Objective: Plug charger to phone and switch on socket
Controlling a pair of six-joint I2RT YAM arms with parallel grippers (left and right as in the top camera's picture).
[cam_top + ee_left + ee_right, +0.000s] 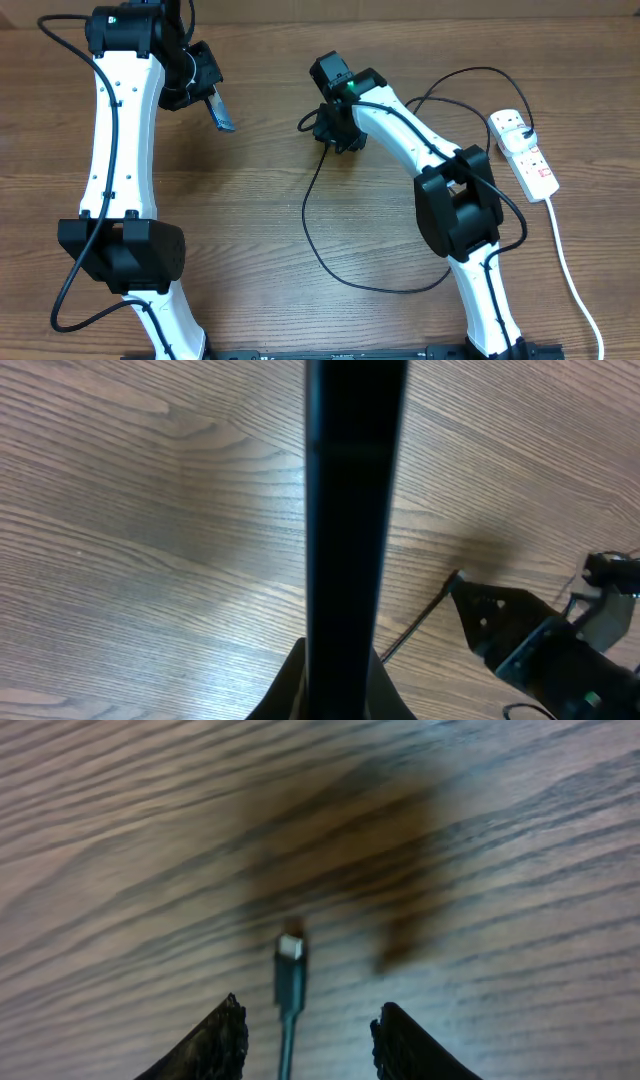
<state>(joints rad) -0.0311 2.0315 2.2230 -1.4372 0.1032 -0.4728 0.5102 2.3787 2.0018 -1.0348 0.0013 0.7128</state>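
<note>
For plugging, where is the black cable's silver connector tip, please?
The connector tip sits low in the right wrist view, between the right gripper's parted fingers.

Robotics lab test bench, seen from overhead and from two close-up cameras. A broad table of brown wood-grain laminate (pixel 250 160) fills every view. Bolted along its near edge are a white-and-black jointed robot arm (pixel 118 130) on the left and a matching arm (pixel 440 170) on the right, both trailing black wiring. At the far right lies a white multi-outlet power strip with red switches (pixel 525 152). A thin black cable (pixel 318 245) loops across the wood.
</note>
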